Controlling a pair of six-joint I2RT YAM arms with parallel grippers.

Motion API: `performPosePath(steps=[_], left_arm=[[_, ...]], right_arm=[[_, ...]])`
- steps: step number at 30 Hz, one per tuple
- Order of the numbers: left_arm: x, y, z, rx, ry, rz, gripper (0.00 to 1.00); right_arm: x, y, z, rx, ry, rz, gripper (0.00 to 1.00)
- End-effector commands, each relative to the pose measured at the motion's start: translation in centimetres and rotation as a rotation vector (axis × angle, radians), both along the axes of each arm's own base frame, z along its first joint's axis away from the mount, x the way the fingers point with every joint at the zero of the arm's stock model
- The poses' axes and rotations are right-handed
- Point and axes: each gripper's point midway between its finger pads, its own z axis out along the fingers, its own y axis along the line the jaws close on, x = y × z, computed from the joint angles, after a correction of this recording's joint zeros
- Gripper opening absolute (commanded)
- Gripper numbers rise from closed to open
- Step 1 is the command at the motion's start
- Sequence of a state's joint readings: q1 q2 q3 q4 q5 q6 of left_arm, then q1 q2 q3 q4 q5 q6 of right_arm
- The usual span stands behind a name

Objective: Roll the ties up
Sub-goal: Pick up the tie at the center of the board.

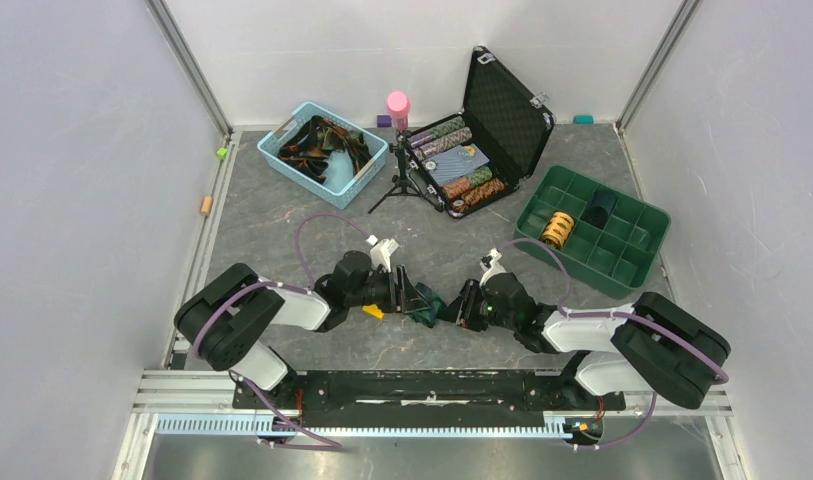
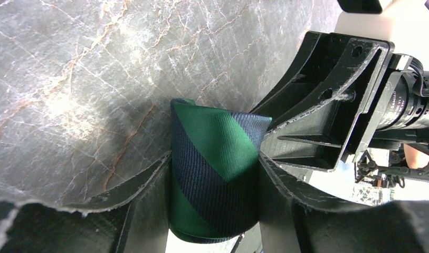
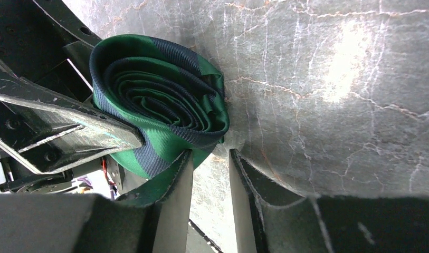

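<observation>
Progress: one green-and-navy striped fabric necktie (image 3: 159, 100) is wound into a tight coil, centre-near on the table and pinched between the left gripper (image 2: 215, 156) fingers. The right gripper (image 3: 211, 158) is parted and empty, just beside it. Far right, the green compartment tray (image 1: 580, 265) holds two finished rolls (image 1: 556, 230). Far left, the blue plastic basket (image 1: 365, 178) has loose ties (image 1: 327, 140) left to roll.
</observation>
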State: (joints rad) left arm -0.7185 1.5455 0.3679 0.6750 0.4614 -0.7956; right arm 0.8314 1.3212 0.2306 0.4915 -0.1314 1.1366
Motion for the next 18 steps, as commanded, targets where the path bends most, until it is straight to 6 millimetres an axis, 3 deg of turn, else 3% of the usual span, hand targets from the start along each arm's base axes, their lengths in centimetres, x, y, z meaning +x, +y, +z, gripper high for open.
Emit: performPosePath(steps=[1, 15, 18], left_arm=[[-1.5, -0.8, 0.5, -0.060, 0.035, -0.064, 0.58], [-0.4, -1.9, 3.3, -0.148, 0.018, -0.039, 0.58], [-0.1, -1.9, 4.1, -0.161, 0.008, -0.033, 0.58]], right_arm=[[0.8, 0.8, 2.3, 0.059, -0.078, 0.007, 0.38], [1.3, -1.7, 5.9, 0.153, -0.242, -0.041, 0.60], [1.4, -2.0, 6.6, 0.190, -0.268, -0.042, 0.70]])
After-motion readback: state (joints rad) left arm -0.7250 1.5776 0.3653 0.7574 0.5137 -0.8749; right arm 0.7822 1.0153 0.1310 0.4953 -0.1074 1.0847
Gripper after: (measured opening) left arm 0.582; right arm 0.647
